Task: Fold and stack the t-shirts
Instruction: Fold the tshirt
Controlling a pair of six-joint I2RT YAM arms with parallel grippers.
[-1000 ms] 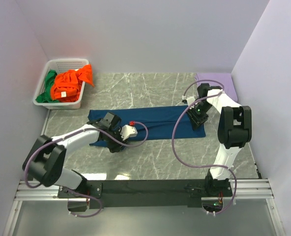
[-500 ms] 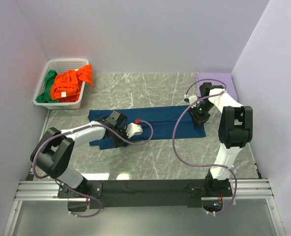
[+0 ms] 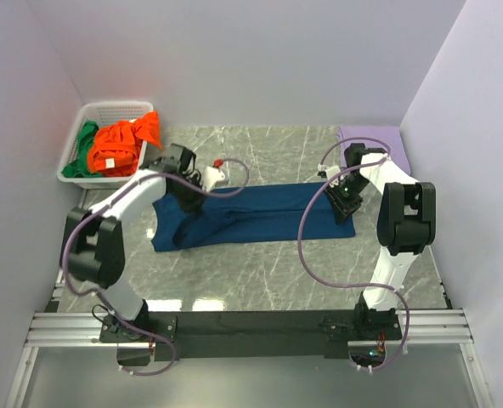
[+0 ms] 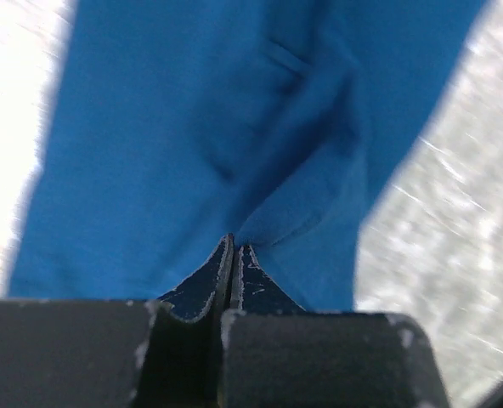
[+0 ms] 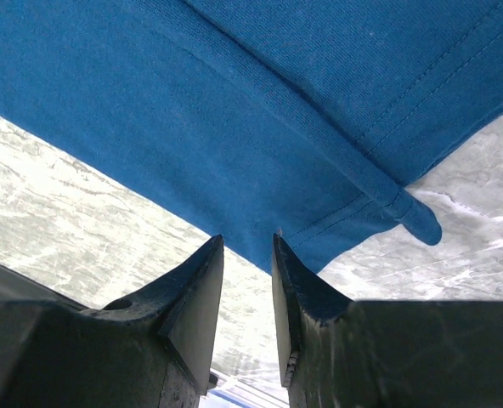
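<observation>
The navy blue t-shirt (image 3: 260,217) lies as a long band across the middle of the marble table. My left gripper (image 3: 189,188) is at its back left part and is shut on a fold of the blue cloth (image 4: 260,153), pinched between the fingertips (image 4: 250,272). My right gripper (image 3: 343,202) is over the shirt's right end, jaws slightly apart and empty, with the hemmed cloth edge (image 5: 336,153) just beyond the tips. The orange t-shirt (image 3: 120,144) and the green t-shirt (image 3: 83,143) lie bunched in the basket. The white chest print is hidden.
The white slotted basket (image 3: 115,108) stands at the back left corner by the wall. A purple cloth (image 3: 372,136) lies at the back right corner. Pale walls close in the left, back and right sides.
My left gripper has swung from the shirt's near left part to the back left, towards the basket, dragging blue cloth with it. The right gripper has barely moved.
</observation>
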